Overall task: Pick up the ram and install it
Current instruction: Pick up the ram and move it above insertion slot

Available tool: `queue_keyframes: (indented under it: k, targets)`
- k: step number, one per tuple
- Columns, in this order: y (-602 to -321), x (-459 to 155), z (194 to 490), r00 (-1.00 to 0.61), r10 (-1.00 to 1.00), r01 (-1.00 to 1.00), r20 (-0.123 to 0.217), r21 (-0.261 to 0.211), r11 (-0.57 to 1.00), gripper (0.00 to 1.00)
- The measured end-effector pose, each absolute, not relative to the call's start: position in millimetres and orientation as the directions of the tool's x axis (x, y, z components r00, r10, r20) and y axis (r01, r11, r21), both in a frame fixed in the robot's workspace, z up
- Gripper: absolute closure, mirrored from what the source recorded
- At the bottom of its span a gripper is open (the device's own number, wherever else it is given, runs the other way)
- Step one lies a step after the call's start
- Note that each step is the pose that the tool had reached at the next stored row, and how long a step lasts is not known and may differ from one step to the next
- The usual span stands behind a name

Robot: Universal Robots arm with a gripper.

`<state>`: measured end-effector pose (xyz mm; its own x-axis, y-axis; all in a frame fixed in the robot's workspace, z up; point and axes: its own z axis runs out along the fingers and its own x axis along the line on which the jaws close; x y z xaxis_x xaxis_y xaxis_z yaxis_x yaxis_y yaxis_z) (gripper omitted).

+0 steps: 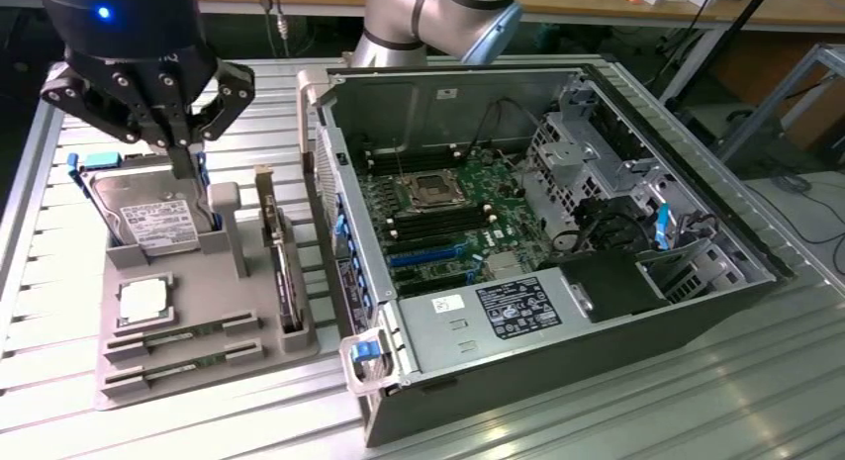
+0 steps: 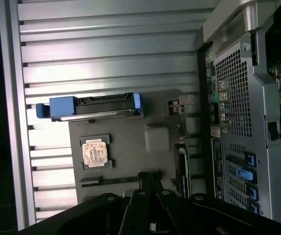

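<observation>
Jaws closed above grey tray (image 1: 225, 297) on ribbed metal table (image 1: 634, 420); desks (image 1: 581, 5) behind

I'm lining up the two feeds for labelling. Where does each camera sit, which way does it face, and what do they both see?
Exterior view: high off the arm, looking down on the tray and the open computer case; the arm and shut claw show.
Wrist view: on the wrist, looking down past the claw at the tray.
Shared: claw, tray, hard drive, processor, computer case.
</observation>
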<state>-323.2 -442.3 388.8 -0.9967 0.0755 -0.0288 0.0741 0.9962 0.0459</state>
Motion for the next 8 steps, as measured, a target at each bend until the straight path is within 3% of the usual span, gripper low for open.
queue_keyframes:
  k: [8]
  targets:
    - [-509, -327, 361, -0.997, 0.072, 0.071, -0.019, 0.045, 0.996, 0.89]
